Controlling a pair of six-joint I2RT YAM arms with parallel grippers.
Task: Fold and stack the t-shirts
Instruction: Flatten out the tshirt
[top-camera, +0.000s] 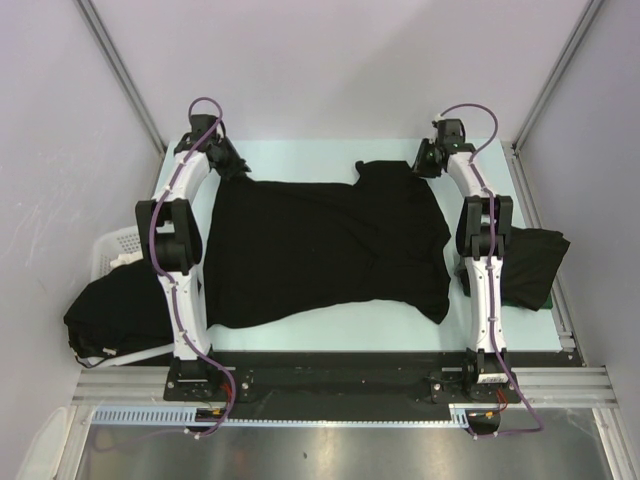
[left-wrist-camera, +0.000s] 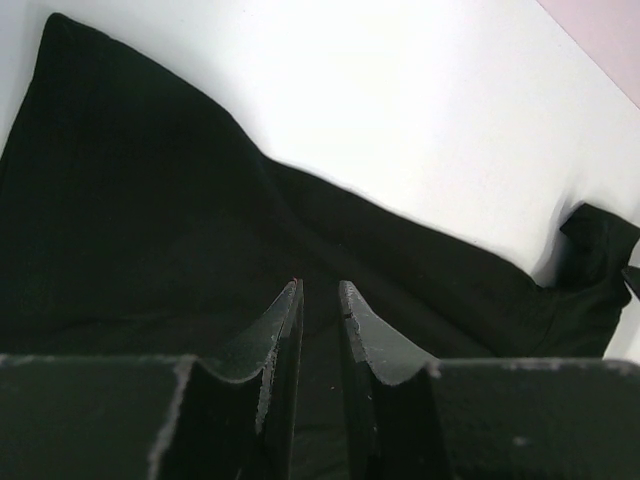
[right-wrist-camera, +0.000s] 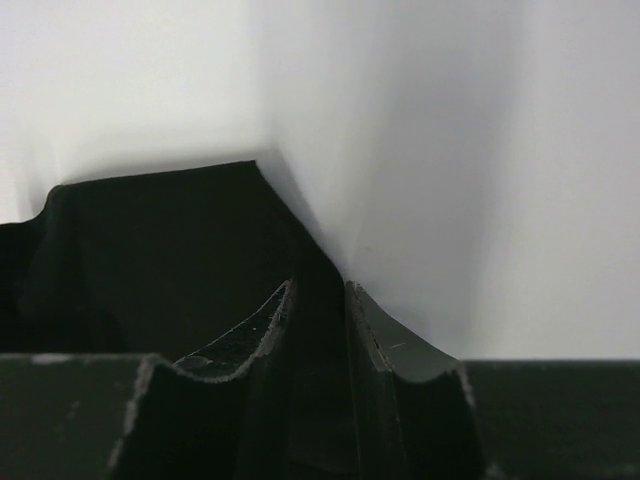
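Pale grey walls close in a light blue-green tabletop (top-camera: 330, 335), with two arms bolted at its near edge.

Black cloth lies in three places. One t-shirt (top-camera: 320, 250) is spread flat across the middle of the tabletop. It lies sideways, with a straight edge toward the left arm and a short sleeve (top-camera: 378, 172) sticking out at the far right. It is plain black and soft, with shallow wrinkles, and its near edge runs wavy and uneven. A second mass, a loose heap of black cloth (top-camera: 110, 310), spills over the left edge beside one white slotted basket (top-camera: 115, 248). How many shirts it holds cannot be told. A third, a flatter black bundle (top-camera: 530, 265), lies at the right edge of the tabletop behind the right arm, apart from the spread shirt.

Both arms reach to the far side. The left claw (left-wrist-camera: 320, 285) is at the far left corner of the spread shirt. Its two fingers are parted by a narrow gap, and black cloth fills the view below them. No cloth is seen pinched. The right claw (right-wrist-camera: 320, 285) is at the far right corner, near the sleeve. Its fingers are likewise slightly apart above a pointed corner of the shirt, with bare tabletop beyond it.
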